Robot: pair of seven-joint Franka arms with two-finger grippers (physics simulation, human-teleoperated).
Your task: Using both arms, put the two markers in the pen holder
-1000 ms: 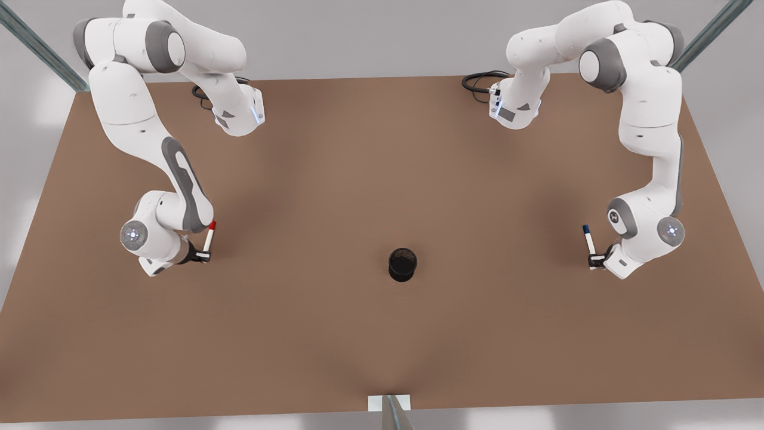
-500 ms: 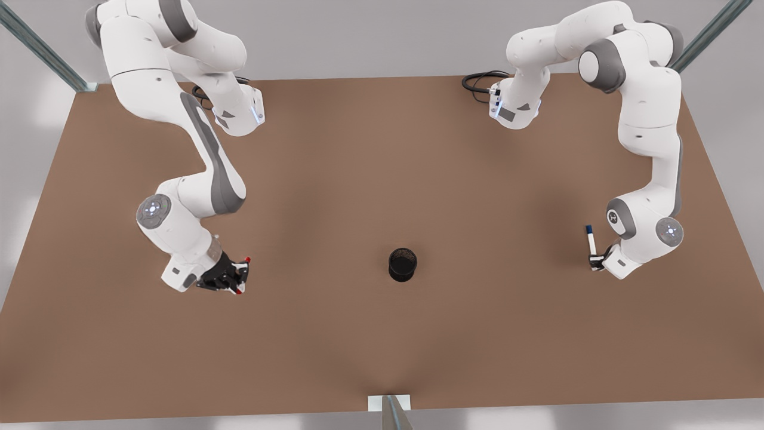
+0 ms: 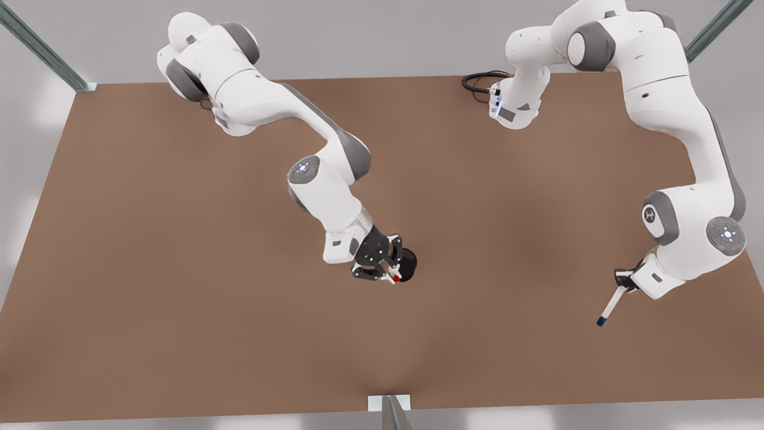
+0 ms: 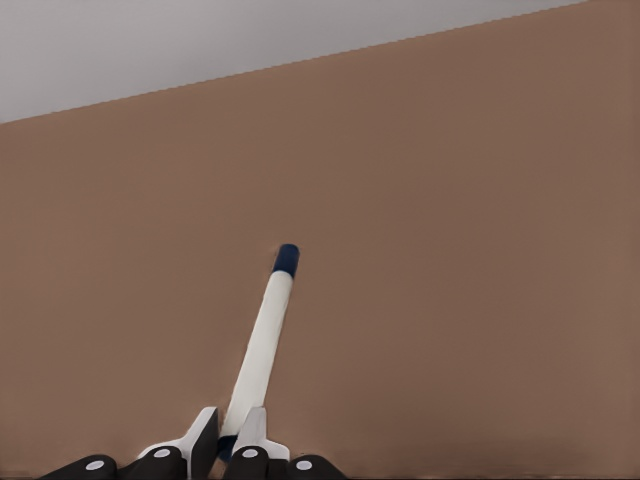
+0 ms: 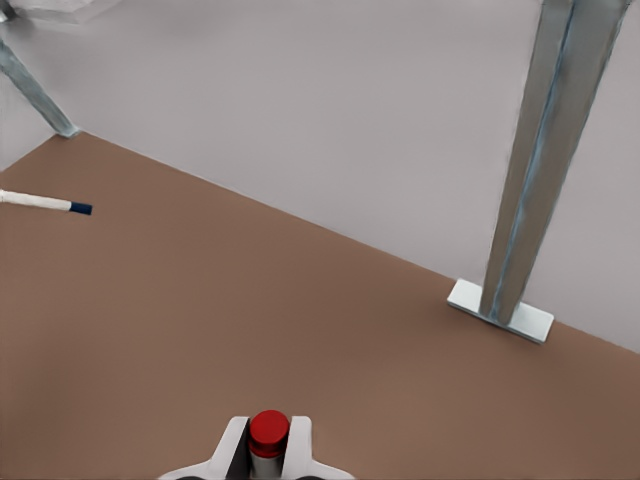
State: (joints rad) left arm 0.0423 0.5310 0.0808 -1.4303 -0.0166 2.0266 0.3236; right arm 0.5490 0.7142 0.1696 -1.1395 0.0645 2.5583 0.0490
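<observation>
So you've got both markers picked up but neither is in the pen holder (image 3: 407, 263) yet. Your right gripper (image 3: 382, 269) is clamped on the red-capped marker (image 5: 268, 435) right at the cup's rim, so that drop looks next. The left gripper (image 3: 624, 280) is pinching the blue-capped marker (image 3: 610, 306) well off toward the front view's right.
</observation>
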